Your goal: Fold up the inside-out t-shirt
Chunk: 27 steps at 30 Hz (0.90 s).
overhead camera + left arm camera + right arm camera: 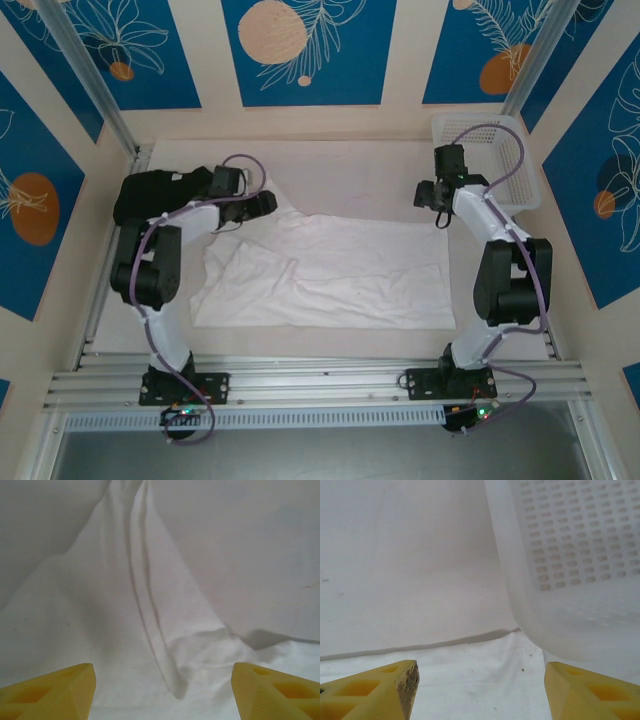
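Note:
The inside-out t-shirt [330,275] is white and lies spread across the middle of the table, with wrinkles and a turned-over flap at its left side. My left gripper [262,204] hovers at the shirt's far left corner. In the left wrist view its yellow fingers [50,692] stand wide apart over a creased fold of the white fabric [150,605], and the left gripper [162,695] is open and holds nothing. My right gripper [432,195] is at the shirt's far right corner. There the right gripper [480,692] is open above the shirt's edge [470,675], gripping nothing.
A white perforated basket [480,122] stands at the back right, and its wall [570,555] is close beside the right gripper. A black garment [135,195] lies at the far left behind the left arm. Aluminium rails run along the near edge.

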Each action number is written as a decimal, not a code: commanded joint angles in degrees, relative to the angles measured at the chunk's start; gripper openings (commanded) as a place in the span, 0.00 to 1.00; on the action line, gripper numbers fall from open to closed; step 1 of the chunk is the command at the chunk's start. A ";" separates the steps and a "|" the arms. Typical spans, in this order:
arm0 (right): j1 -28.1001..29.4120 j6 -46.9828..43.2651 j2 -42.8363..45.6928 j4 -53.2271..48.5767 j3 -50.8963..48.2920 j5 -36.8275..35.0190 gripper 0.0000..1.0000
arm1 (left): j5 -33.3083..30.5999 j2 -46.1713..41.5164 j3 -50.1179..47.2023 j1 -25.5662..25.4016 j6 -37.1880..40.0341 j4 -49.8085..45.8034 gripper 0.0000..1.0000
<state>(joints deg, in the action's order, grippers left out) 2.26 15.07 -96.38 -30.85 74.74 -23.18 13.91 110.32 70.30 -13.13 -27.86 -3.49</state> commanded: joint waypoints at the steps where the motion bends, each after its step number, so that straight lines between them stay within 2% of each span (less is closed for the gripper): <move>1: 0.97 -0.75 1.83 -1.12 -0.97 -0.06 0.67 | -1.22 3.27 2.23 0.87 1.41 -5.30 0.72; 7: 1.94 0.80 2.32 -2.35 -3.53 4.81 0.68 | -2.70 1.19 -2.35 4.13 0.36 -4.17 0.71; 13: 2.69 3.01 -0.80 -0.90 -5.57 8.52 0.67 | -2.15 -1.35 -6.94 7.69 -0.15 -2.35 0.71; 18: 4.71 3.12 -5.41 -1.64 -2.08 6.53 0.66 | -1.46 -1.26 -5.60 8.82 -0.59 -2.16 0.71; 27: 4.77 3.59 -16.63 -5.09 8.50 -0.71 0.63 | 3.79 1.14 0.49 8.46 -3.34 -0.12 0.71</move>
<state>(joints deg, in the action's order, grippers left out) 7.22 17.78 -110.80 -33.52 79.94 -20.18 15.38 110.61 68.12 -4.95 -30.04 -3.90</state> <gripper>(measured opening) 0.630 0.713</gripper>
